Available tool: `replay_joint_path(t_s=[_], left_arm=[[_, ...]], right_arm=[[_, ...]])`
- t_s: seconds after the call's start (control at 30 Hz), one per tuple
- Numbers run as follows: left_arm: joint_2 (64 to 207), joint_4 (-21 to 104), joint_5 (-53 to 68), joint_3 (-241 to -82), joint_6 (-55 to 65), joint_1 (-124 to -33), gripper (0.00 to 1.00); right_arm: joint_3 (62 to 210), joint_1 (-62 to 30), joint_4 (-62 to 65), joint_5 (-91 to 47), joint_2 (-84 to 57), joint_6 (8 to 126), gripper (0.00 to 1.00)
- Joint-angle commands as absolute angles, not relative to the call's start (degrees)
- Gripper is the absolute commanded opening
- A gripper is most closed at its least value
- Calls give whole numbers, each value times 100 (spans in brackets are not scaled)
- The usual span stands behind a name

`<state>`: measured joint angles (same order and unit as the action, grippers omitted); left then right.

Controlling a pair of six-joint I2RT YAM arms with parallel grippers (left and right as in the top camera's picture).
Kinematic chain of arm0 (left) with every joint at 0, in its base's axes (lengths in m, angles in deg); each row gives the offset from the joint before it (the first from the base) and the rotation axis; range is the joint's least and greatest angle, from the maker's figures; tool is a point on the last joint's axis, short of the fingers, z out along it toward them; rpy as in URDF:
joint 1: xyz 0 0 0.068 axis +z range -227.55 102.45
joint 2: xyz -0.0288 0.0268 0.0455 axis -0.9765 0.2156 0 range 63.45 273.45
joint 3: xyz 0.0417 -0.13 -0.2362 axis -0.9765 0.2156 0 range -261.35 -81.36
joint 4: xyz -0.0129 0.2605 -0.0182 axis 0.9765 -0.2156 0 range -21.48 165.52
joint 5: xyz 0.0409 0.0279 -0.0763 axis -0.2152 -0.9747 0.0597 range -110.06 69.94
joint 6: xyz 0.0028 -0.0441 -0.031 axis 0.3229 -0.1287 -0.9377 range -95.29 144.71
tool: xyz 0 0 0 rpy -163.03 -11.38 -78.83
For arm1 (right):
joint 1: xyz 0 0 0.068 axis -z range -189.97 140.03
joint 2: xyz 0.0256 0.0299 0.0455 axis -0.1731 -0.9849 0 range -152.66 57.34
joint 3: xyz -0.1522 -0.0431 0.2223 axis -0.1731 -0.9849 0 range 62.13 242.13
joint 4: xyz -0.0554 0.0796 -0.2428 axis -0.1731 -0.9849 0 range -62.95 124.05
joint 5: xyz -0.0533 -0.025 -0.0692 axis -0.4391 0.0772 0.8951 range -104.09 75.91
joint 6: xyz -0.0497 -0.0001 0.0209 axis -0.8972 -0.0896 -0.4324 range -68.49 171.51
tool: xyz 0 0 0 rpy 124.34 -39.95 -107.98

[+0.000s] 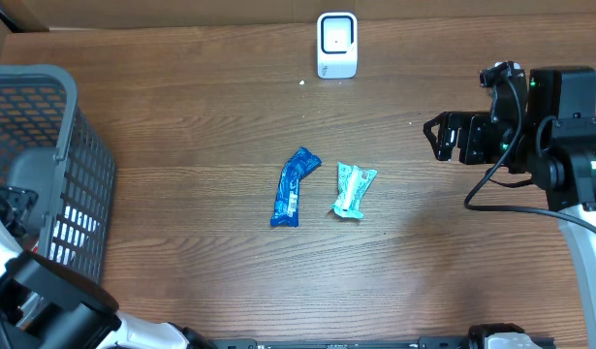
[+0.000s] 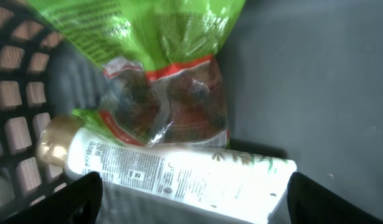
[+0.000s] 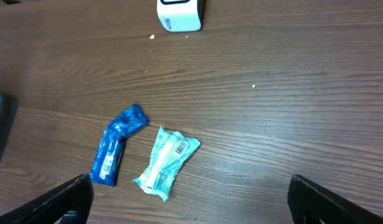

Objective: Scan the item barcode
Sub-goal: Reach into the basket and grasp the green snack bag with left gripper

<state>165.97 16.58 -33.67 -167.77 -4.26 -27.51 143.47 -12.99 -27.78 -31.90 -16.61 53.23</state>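
Note the brown wood-grain table (image 1: 181, 116). At 12 o'clock: white scanner (image 1: 336, 44), dark-framed face. Centre: blue packet (image 1: 292, 189) with white label; at its 3 o'clock, mint-and-white packet (image 1: 354, 190). At 9 o'clock: grey lattice basket (image 1: 79, 184). Your left wrist view: lime-green bag (image 2: 160, 37) banded red-orange; white tube (image 2: 185, 177), gold cap (image 2: 52, 144), black print.

We record that the green bag (image 2: 147, 37) runs past the top edge of the left wrist view, its print blurred. Glare washes out lettering on the white tube (image 2: 179, 177). Of the left gripper (image 2: 200, 208), only the fingertips (image 2: 79, 199) show, cut by the bottom edge; overhead, we cannot make it out inside the basket (image 1: 84, 184). The scanner (image 3: 180, 15) is cropped at the top in the right wrist view. Barcodes on the blue packet (image 1: 293, 189) and the mint packet (image 1: 353, 189) are too small to read.
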Motion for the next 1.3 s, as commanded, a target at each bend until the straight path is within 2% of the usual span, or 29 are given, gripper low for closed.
replay_joint_path(t_s=[0.0, 0.13, 0.5, 0.53, 0.6, 0.63, 0.67, 0.7, 0.97, 1.1, 1.27], left_arm=[[16923, 2244, -3524, -16475, 101, -2701, 86], [17168, 2618, -3592, -16399, 466, -2698, 86], [17979, 2677, -4256, -16394, 455, -2692, 87], [18040, 2677, -4254, -16394, 457, -2694, 82], [18101, 2664, -4239, -16394, 433, -2694, 58], [18110, 2653, -4202, -16394, 435, -2694, 38], [18108, 2653, -4125, -16396, 431, -2696, 14], [18105, 2646, -4022, -16401, 374, -2694, 4], [18088, 1920, -2593, -17074, 204, -2722, 4], [18025, 751, -1745, -18624, 296, -2812, 4], [17719, -486, -1400, -20755, 577, -3125, 4]], right_arm=[[14459, -1284, -2782, -3220, -1729, 5316, 100], [14459, -1284, -2786, -3222, -1799, 5318, 100], [14459, -1284, -2832, -3222, -1923, 5320, 100], [14459, -1284, -2845, -3220, -1923, 5318, 100], [14459, -1284, -2863, -3220, -1923, 5318, 100], [14459, -1284, -2867, -3220, -1923, 5318, 100], [14459, -1284, -2865, -3220, -1923, 5320, 100], [14459, -1284, -2865, -3222, -1923, 5320, 100], [14459, -1284, -2832, -3222, -1923, 5320, 100], [14459, -1284, -2804, -3222, -1923, 5320, 100], [14459, -1284, -2784, -3222, -1923, 5320, 100]])
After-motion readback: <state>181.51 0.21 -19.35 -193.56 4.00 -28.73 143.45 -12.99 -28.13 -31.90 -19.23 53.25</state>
